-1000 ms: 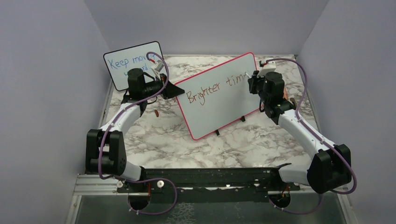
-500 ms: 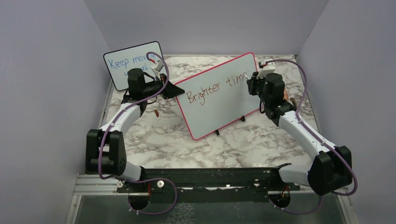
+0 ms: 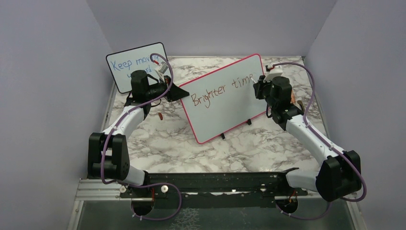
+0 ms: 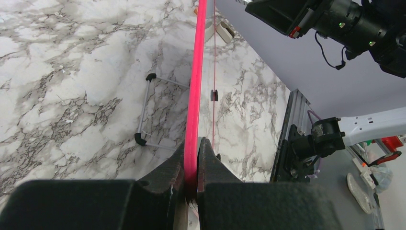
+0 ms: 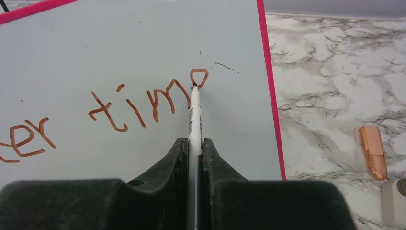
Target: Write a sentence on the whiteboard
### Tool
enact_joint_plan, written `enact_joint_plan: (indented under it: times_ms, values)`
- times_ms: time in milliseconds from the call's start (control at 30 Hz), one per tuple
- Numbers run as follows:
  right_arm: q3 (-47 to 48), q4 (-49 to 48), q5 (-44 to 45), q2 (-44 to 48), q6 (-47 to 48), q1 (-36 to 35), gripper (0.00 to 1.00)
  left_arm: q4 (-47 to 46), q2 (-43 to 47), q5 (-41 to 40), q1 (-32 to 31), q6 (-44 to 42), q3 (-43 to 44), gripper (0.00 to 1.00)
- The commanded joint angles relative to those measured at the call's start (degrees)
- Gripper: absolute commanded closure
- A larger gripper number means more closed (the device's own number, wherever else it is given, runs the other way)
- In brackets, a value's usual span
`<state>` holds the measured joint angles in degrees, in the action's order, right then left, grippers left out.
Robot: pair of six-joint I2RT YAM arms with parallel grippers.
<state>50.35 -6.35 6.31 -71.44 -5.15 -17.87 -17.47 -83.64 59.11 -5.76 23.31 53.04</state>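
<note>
The whiteboard (image 3: pixel 225 108) with the red-pink frame stands tilted on black feet at mid-table. The sentence (image 3: pixel 221 90) on it reads "Brighter tim" in reddish-brown, with a loop of a following letter (image 5: pixel 199 76) at the marker tip. My left gripper (image 3: pixel 178 92) is shut on the board's left edge; the left wrist view shows the pink frame (image 4: pixel 195 96) clamped between its fingers. My right gripper (image 3: pixel 256 82) is shut on a white marker (image 5: pixel 195 115) whose tip touches the board near its upper right corner.
A smaller black-framed board (image 3: pixel 136 64) with blue writing stands at the back left, behind the left arm. An orange marker cap (image 5: pixel 373 151) lies on the marble table right of the whiteboard. Grey walls close in on three sides.
My right gripper has moved the marker slightly down and left, adding a loop after "tim". The left arm and the board have not moved.
</note>
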Motion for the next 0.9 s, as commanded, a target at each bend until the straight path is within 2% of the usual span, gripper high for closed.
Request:
enact_joint_plan:
  times_ms: [0,367,867]
  values:
    - [-1.4,2.8,0.2,0.6,-0.9,0.1,0.99,5.7,-2.2,-4.5,-0.9,-5.6,-1.2,1.0]
    - [-2.3,3.8,2.9,1.0,-1.2,0.1,0.99,5.6,-2.2,-4.5,-1.0,-5.6,-1.1,1.0]
    - [-2.2,-0.9,6.8,0.0,-1.1,0.1,0.99,5.6,-2.3,-4.4,-0.9,-5.5,-1.1,1.0]
